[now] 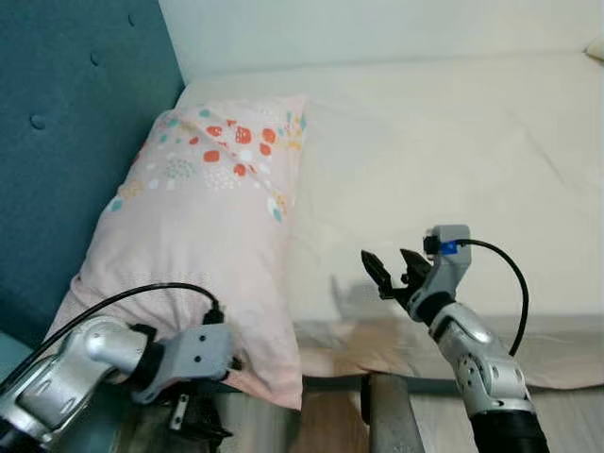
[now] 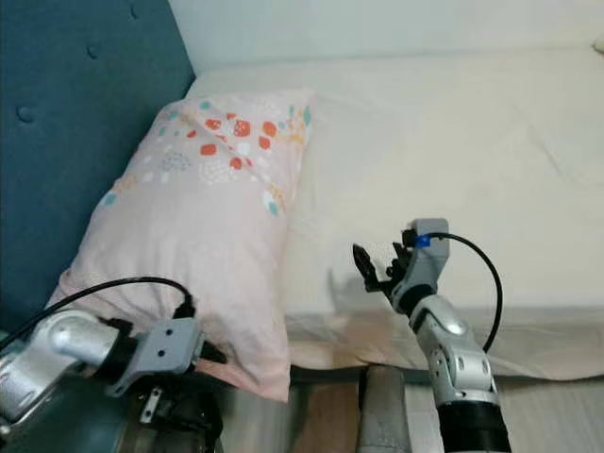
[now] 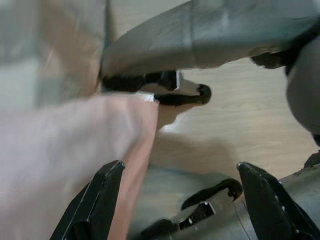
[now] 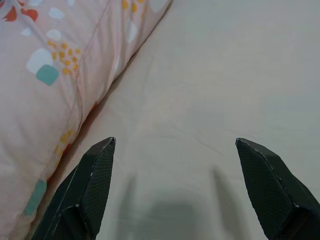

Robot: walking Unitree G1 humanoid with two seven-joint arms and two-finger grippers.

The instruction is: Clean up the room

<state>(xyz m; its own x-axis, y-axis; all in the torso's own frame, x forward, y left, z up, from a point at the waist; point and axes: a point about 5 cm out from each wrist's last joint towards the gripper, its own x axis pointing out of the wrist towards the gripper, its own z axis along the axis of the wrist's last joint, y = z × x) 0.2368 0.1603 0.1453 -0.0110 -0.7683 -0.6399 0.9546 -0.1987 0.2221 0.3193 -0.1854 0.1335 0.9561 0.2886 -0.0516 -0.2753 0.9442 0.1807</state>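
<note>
Wooden floor and a grey leg of my own base fill the bottom of my head view, and everything I place from here I place against the pink pillow. Nearest me, the left gripper sits at the pillow's near corner, where the fabric overhangs the mattress edge; its fingers are spread, and the pillow's hem reaches into the gap between them, just inside one finger, so I judge the arm is there either to take that corner or has simply let it be. The wrist picture is smeared, and I can't say for certain whether the finger touches the cloth. The right gripper hovers over the cream mattress to the right of the pillow, jaws wide and empty, pointed up the bed. The pillow itself lies lengthwise along the blue tufted headboard, its patterned end farthest from me, which looks like a sensible resting place for it. Beyond it, the mattress runs to a pale wall. A yellowish thing at the far right edge is cut off; I can't identify it.
</note>
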